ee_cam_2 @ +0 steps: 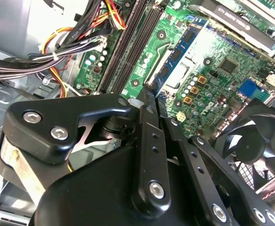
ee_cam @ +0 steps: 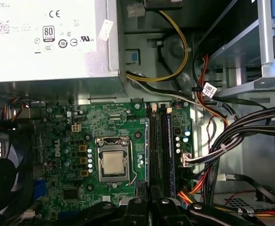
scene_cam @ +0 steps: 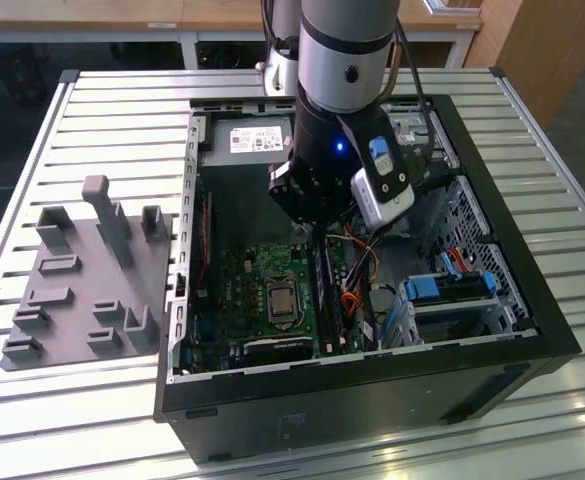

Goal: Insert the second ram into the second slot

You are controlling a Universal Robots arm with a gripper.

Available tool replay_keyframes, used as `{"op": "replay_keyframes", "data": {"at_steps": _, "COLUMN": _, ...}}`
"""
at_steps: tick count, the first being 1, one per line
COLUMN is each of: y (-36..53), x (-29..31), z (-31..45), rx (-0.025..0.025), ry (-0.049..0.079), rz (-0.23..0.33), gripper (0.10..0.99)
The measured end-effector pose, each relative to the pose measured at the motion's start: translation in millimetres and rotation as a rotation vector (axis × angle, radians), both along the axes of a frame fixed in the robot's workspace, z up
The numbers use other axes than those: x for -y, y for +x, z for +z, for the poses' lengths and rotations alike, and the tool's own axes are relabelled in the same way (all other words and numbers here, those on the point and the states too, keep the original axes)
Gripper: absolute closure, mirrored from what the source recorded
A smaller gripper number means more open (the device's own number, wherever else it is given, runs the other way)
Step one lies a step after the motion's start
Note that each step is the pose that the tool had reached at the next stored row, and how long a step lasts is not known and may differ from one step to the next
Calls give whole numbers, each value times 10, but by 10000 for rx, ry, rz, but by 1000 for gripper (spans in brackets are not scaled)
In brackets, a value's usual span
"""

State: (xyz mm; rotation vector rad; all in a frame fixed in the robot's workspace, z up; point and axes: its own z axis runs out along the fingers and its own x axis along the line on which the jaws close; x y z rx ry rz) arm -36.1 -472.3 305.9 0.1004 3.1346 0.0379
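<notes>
A wooden desk (scene_cam: 92, 15) runs along the top edge of the exterior view, with floor beneath it and a wood panel in the upper right corner. Below it, a slatted metal table (scene_cam: 122, 110) spans the frame. An open black case (scene_cam: 372, 385) lies on the table right of centre. The arm (scene_cam: 347, 60) comes down from the top middle into the case. On the exterior view's left, a grey fixture (scene_cam: 82, 270) with upright pegs sits flat on the slats, just beside the case.

Inside the case, a green board (scene_cam: 252, 290) covers the floor, and a silver power supply (scene_cam: 242, 140) sits above it in the frame. Bundled cables (ee_cam: 231, 141) show in the first wrist view.

In the second wrist view, the black gripper (ee_cam_2: 150, 96) is pinched together on the near end of the blue ram (ee_cam_2: 179, 52). The ram stretches away over the board, beside the dark slots (ee_cam_2: 123, 52). Whether it sits in a slot cannot be told.
</notes>
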Motion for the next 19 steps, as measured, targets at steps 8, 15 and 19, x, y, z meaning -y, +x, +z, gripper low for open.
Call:
{"op": "replay_keyframes", "data": {"at_steps": 8, "y": 0, "x": 0, "z": -32, "rx": 1, "ry": 3, "rz": 0, "gripper": 949}}
{"op": "replay_keyframes", "data": {"at_steps": 15, "y": 0, "x": 0, "z": -63, "rx": 0, "ry": 0, "rz": 0, "gripper": 949}}
{"op": "replay_keyframes", "data": {"at_steps": 19, "y": 0, "x": 0, "z": -79, "rx": 0, "ry": 1, "rz": 0, "gripper": 949}}
